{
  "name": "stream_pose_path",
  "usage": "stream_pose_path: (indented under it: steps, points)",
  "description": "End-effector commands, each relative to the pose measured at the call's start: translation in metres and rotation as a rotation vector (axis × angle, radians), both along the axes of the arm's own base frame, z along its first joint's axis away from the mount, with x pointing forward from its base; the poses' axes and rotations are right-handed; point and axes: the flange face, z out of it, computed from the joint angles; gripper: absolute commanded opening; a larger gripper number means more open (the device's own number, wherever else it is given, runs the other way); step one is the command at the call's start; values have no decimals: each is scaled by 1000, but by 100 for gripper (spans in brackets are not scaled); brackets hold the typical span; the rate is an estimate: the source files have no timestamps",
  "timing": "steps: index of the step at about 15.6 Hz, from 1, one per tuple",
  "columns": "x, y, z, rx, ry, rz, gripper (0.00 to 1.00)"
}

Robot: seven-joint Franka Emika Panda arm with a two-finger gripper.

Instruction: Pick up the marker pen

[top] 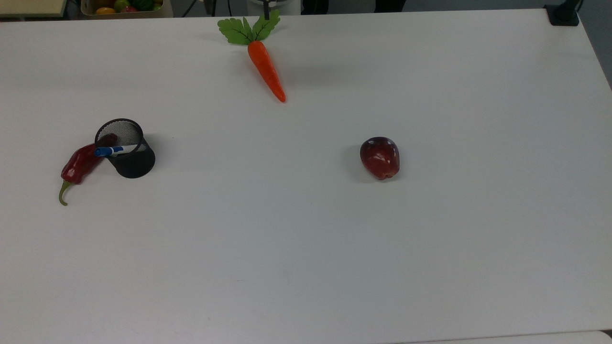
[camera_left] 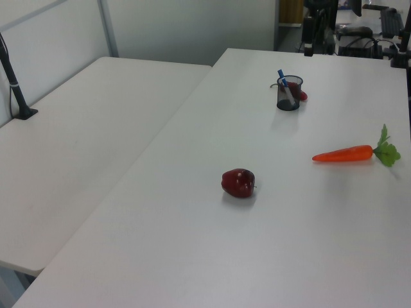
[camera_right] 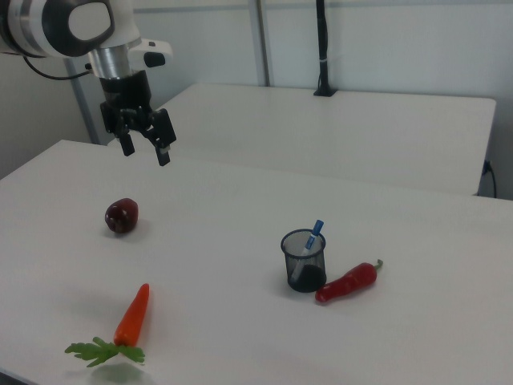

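The marker pen is white with a blue cap and stands slanted in a black mesh cup, cap end up over the rim. The left view has the marker pen and cup at the table's far end. In the right view the marker pen sticks out of the cup right of centre. My gripper hangs open and empty in the air at the right view's upper left, above the apple and far from the cup.
A red chili pepper lies against the cup. A carrot lies near the top view's upper edge, and a red apple sits mid-table. A box of fruit stands beyond the table edge. A second table adjoins.
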Motion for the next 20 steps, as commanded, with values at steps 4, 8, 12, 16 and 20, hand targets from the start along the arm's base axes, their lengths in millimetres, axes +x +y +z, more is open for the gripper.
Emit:
stream_pose_path:
  steps: [4,8,12,16,20]
  points:
    - [23,-76,-11,-8,-96,-71,100]
    - [43,-128,-32,-36,-168,-151,100]
    - [54,-170,-53,-51,-208,-216,100]
    - [72,-198,-86,-94,-242,-241,100]
    - [85,-215,-117,-120,-270,-248,100]
